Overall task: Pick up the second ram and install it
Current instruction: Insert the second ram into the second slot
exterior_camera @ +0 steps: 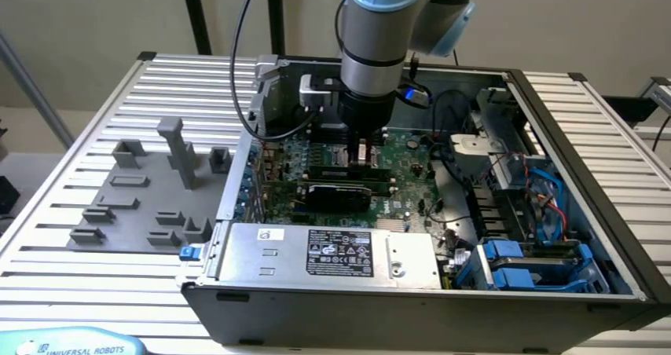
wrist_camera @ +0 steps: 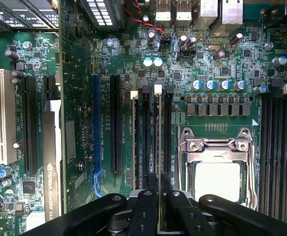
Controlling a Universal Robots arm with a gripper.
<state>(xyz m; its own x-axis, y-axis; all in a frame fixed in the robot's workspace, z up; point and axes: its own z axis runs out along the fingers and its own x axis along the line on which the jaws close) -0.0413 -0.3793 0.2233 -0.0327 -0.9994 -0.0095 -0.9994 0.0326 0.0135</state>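
gripper (wrist_camera: 158,189) nearly closed, pinching second ram (wrist_camera: 158,142) edge-on | held upright over motherboard (wrist_camera: 222,93) slots, so aligned for seating | case (exterior_camera: 587,237) open

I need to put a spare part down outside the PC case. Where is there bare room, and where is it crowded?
Bare slatted table lies around the grey holder blocks on the exterior view's left, and along the strip beyond the case's right wall. Inside, over the motherboard, the end effector and cables crowd everything.
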